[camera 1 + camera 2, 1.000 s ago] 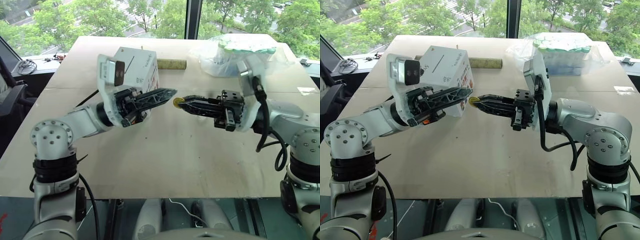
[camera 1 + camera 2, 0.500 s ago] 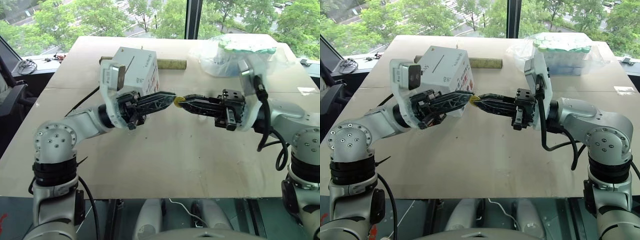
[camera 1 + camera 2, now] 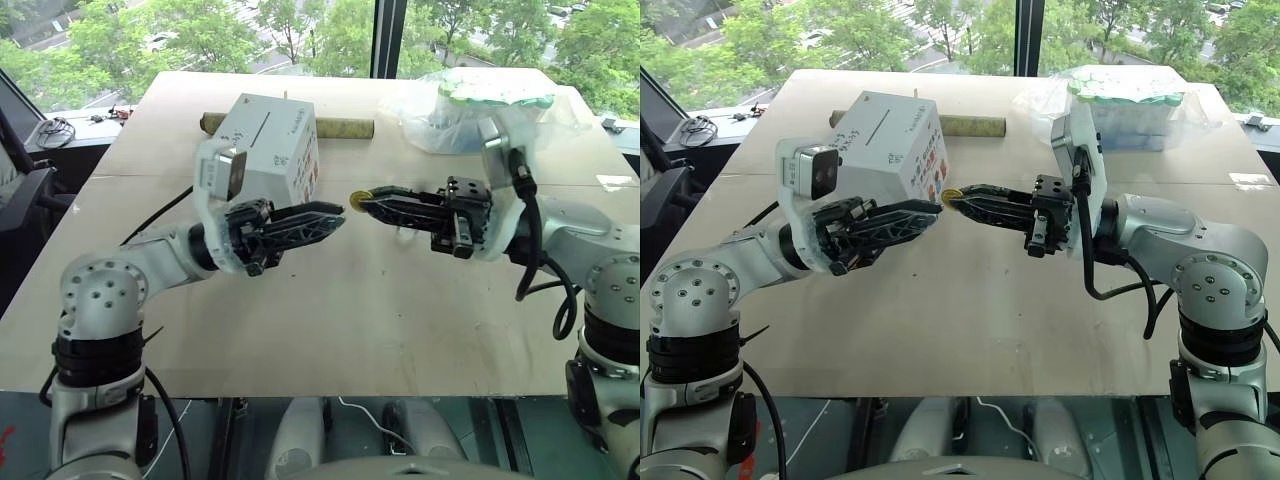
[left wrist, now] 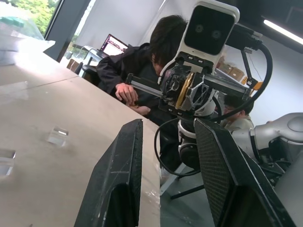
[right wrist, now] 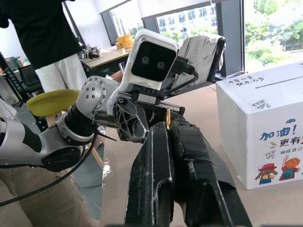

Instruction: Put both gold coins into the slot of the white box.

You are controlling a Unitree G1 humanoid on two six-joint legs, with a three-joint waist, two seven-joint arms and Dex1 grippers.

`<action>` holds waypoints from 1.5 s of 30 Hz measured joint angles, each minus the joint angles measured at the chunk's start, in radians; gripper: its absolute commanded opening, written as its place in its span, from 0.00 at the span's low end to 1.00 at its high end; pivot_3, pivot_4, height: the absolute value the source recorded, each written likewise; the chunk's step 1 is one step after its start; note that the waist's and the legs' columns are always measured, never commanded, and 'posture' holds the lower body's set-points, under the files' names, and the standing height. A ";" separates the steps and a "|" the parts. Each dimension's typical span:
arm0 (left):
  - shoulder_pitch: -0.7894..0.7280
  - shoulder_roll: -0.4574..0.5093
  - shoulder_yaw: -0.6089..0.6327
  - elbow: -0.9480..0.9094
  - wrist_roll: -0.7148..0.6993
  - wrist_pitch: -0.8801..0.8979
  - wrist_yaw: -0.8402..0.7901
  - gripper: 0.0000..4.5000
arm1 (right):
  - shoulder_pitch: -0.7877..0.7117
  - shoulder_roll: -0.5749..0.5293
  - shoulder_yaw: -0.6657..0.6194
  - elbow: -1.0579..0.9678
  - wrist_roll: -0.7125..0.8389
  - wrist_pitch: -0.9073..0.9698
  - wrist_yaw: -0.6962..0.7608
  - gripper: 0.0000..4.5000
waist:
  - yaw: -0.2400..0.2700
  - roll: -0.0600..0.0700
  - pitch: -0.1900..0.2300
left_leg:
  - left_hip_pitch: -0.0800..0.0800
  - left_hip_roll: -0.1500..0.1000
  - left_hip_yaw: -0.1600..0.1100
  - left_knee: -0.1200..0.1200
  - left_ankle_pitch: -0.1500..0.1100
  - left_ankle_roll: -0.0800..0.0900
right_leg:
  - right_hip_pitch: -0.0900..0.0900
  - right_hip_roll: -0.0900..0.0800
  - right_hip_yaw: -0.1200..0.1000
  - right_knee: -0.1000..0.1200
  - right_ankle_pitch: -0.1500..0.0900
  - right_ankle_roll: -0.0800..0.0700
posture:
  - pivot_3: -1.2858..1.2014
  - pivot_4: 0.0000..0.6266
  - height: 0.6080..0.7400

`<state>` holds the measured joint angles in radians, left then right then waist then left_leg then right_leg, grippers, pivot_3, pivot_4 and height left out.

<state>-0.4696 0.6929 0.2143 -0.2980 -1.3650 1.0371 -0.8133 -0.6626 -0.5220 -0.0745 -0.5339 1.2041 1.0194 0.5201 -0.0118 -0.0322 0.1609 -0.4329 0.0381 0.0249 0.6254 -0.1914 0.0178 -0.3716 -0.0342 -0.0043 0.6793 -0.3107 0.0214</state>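
Observation:
My right gripper (image 3: 360,203) is shut on a gold coin (image 3: 356,201), pinched upright at its tips above the table's middle. The coin's thin edge (image 5: 167,119) pokes up between the closed right fingers. My left gripper (image 3: 340,212) points toward it from the left, open, with nothing between its fingers (image 4: 124,156); its tips sit just below and left of the coin (image 4: 183,90), apart from it. The white box (image 3: 270,140) stands behind the left gripper, its slot (image 3: 262,128) a thin dark line on the top face.
A clear plastic bag (image 3: 470,105) of white-green containers lies at the back right, and a brown cardboard tube (image 3: 345,128) behind the box. Two small clear blocks (image 4: 57,135) rest on the table. A person in dark clothes (image 4: 137,66) sits beyond the table.
My left gripper has gone from shut to open. It touched the coin half a second ago and now sits slightly lower, apart from it. The right arm has kept still with the coin.

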 measured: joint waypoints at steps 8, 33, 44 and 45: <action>-0.029 -0.001 -0.028 -0.003 0.041 -0.010 -0.043 0.38 | 0.000 -0.003 0.025 -0.001 0.013 0.000 -0.003 0.00 | 0.000 0.000 0.000 | 0.000 0.000 0.000 0.000 0.000 0.000 | 0.000 0.000 0.000 0.000 0.000 0.000 | 0.52 0.24 1.00; -0.040 -0.024 -0.028 0.002 0.052 -0.015 -0.080 0.01 | 0.000 -0.009 0.038 0.001 0.015 -0.004 -0.007 0.00 | 0.000 0.000 0.000 | 0.000 0.000 0.000 0.000 0.000 0.000 | 0.000 0.000 0.000 0.000 0.000 0.000 | 0.52 0.24 1.00; -0.040 -0.033 -0.030 0.000 0.086 -0.029 -0.099 0.01 | 0.000 -0.016 0.040 0.001 0.011 -0.007 -0.003 0.00 | 0.000 0.000 0.000 | 0.000 0.000 0.000 0.000 0.000 0.000 | 0.000 0.000 0.000 0.000 0.000 0.000 | 0.52 0.24 1.00; -0.040 -0.033 -0.031 -0.003 0.097 -0.039 -0.106 0.01 | 0.000 -0.016 0.040 0.000 0.009 -0.010 -0.003 0.00 | 0.000 0.000 0.000 | 0.000 0.000 0.000 0.000 0.000 0.000 | 0.000 0.000 0.000 0.000 0.000 0.000 | 0.52 0.24 1.00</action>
<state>-0.5098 0.6603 0.1833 -0.3011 -1.2684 0.9985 -0.9189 -0.6623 -0.5378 -0.0341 -0.5336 1.2135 1.0098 0.5174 -0.0121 -0.0322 0.1610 -0.4330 0.0382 0.0249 0.6254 -0.1914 0.0179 -0.3716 -0.0341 -0.0043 0.6792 -0.3107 0.0214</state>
